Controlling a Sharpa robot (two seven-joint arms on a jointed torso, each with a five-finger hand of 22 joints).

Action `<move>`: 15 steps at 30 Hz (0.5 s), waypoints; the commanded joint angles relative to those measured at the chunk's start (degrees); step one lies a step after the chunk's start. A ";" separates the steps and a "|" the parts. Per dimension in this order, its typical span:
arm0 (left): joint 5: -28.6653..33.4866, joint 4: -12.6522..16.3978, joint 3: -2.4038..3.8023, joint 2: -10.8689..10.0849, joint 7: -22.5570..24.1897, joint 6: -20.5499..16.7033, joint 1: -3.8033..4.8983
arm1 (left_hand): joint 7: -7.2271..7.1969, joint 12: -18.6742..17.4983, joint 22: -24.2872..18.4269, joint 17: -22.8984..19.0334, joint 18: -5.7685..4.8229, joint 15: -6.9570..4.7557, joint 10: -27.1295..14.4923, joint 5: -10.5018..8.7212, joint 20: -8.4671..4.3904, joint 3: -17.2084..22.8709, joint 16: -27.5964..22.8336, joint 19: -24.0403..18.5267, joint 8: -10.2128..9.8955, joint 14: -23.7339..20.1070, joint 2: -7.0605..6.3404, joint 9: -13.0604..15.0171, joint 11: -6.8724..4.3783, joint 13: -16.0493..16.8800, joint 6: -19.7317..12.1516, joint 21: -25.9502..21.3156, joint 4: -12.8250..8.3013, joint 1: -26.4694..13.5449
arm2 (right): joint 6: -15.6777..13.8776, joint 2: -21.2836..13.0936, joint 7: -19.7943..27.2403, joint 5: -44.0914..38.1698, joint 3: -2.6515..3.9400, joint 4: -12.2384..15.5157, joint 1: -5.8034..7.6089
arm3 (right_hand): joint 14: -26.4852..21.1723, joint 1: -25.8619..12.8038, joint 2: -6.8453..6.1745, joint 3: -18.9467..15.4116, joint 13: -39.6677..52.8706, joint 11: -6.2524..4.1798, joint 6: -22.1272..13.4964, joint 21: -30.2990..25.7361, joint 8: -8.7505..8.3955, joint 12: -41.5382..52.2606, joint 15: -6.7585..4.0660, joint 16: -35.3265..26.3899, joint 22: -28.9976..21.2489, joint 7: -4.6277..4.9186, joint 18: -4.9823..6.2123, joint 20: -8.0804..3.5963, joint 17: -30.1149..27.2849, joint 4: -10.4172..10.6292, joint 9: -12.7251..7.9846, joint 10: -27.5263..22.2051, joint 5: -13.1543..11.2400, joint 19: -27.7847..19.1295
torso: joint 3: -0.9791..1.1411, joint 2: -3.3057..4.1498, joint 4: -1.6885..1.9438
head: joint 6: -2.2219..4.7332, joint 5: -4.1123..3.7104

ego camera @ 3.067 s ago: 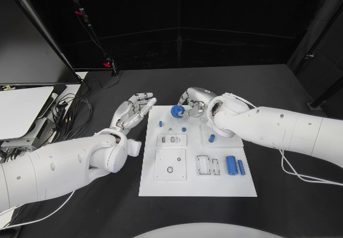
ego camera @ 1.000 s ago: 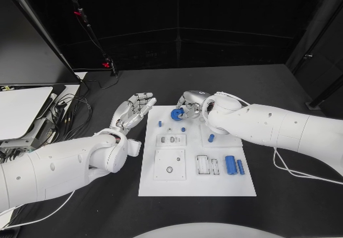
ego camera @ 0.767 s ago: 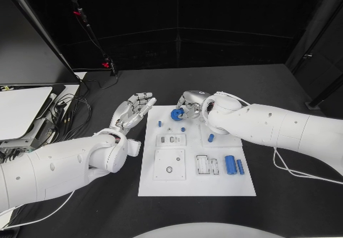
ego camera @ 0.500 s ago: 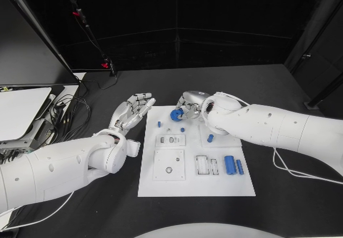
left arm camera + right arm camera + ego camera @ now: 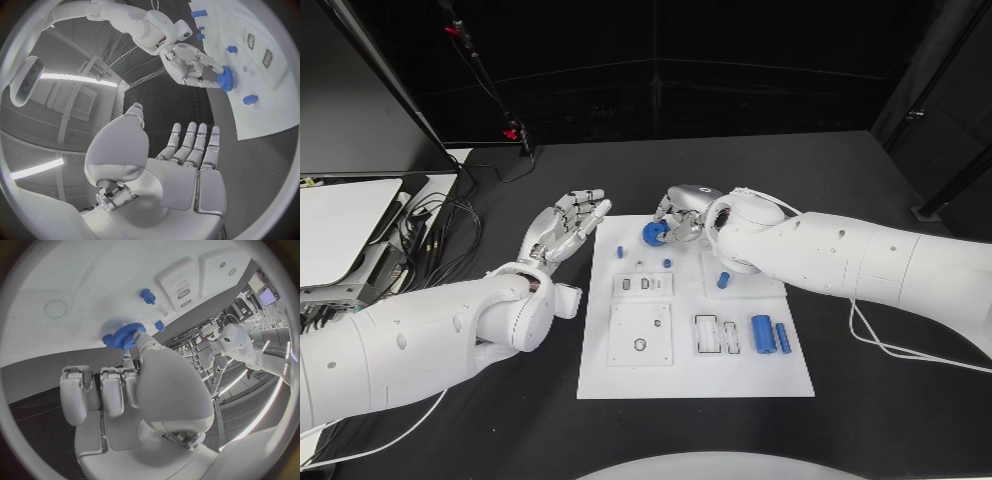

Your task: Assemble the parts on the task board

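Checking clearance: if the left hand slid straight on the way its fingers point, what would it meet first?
Likely the right hand: the left hand points towards it at the far end of the task board, though depth is unclear.

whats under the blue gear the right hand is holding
The gear sits in the right hand's fingers over the far end of the white board. Bare board shows around it. The spot directly beneath is covered by the gear, so contact cannot be told.

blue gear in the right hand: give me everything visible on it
The blue gear is a small round wheel with fine teeth around its rim, looking like matte plastic. The right hand pinches it in its fingertips at the far end of the task board, near the far left corner. The left wrist view shows it edge-on. Whether it touches the board cannot be told.
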 commanded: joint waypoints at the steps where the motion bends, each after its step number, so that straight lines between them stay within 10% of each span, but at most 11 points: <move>1: -0.32 0.02 0.04 0.06 14.85 0.44 0.08 | 9.48 0.24 0.08 -0.09 0.93 0.46 -0.33 0.26 0.09 0.34 0.32 -0.36 0.17 -0.12 0.59 -0.04 0.05 -0.08 0.07 0.28 0.06 0.19 | 1.92 -0.08 -1.51 -0.49 -0.33 -0.38 -0.39 | 5.96 -0.51 -0.01 -0.20 15.08 0.13 -0.40 0.19 -0.40 0.15 -0.05 0.14 15.09 0.13 -0.42 -0.30 15.05 -0.29 -0.14 6.06 0.24 5.86 | 0.02 0.03 0.05 | 0.01 -0.12; 15: -0.32 -0.06 0.01 0.10 14.84 0.39 0.08 | 9.48 0.26 0.09 -0.09 0.93 0.47 -0.34 0.27 0.10 0.37 0.34 -0.37 0.19 -0.12 0.68 -0.08 0.04 -0.08 0.07 0.29 0.05 0.22 | -0.59 -0.37 0.03 -0.41 -0.32 0.03 -0.51 | 5.96 -1.17 -0.35 -0.61 15.08 0.37 0.07 0.19 -0.47 0.15 0.14 0.14 15.09 0.38 -0.42 -0.17 15.05 -0.10 -0.01 6.06 0.19 5.86 | 0.02 0.03 0.05 | 0.18 -0.29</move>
